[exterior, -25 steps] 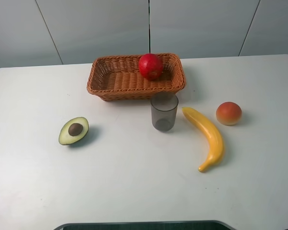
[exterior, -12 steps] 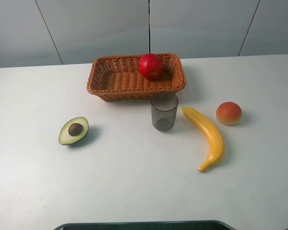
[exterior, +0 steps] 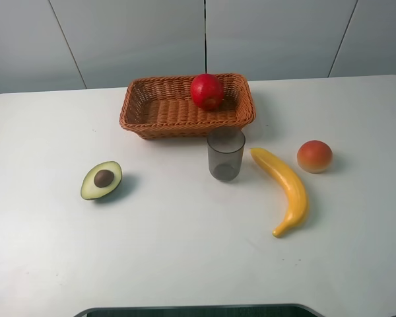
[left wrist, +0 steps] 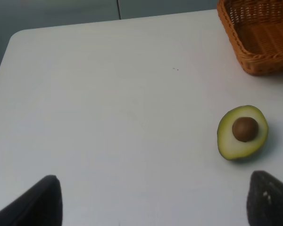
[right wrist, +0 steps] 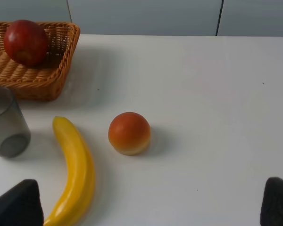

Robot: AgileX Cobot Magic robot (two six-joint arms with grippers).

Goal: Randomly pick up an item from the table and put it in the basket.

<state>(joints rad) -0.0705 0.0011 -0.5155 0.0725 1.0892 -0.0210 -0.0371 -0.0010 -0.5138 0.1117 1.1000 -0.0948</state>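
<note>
Nearest the robot, both arms are held well above the near edge of the large plain white tabletop [exterior: 185, 264], out of the overhead view. The left gripper [left wrist: 153, 202] shows only as two dark fingertips [left wrist: 42, 200] at opposite corners of its wrist picture, spread wide with bare table between them and nothing held; the right gripper [right wrist: 151, 205] is likewise spread, its dark fingertips [right wrist: 16, 205] far apart and empty. That open, pulled-back stance fits arms that have no item in hand and, in my judgement, are parked clear of the work. Further out lie the things left on the table: a halved green avocado with its brown pit facing up [exterior: 101, 179] on the left side, a long yellow banana [exterior: 285, 188] on the right side, a grey translucent cup [exterior: 226, 154] standing upright just beside the banana's far end, and a small orange-red peach-like fruit [exterior: 315, 156] near the banana but apart from it. Farthest, just behind the cup, sits the rectangular orange-brown woven wicker basket [exterior: 152, 112]. The round red apple [exterior: 207, 91] rests inside it, against the far wall towards the right end, where the flared side and woven floor should keep it from rolling. With the apple in the basket and both grippers empty, the task looks done.
</note>
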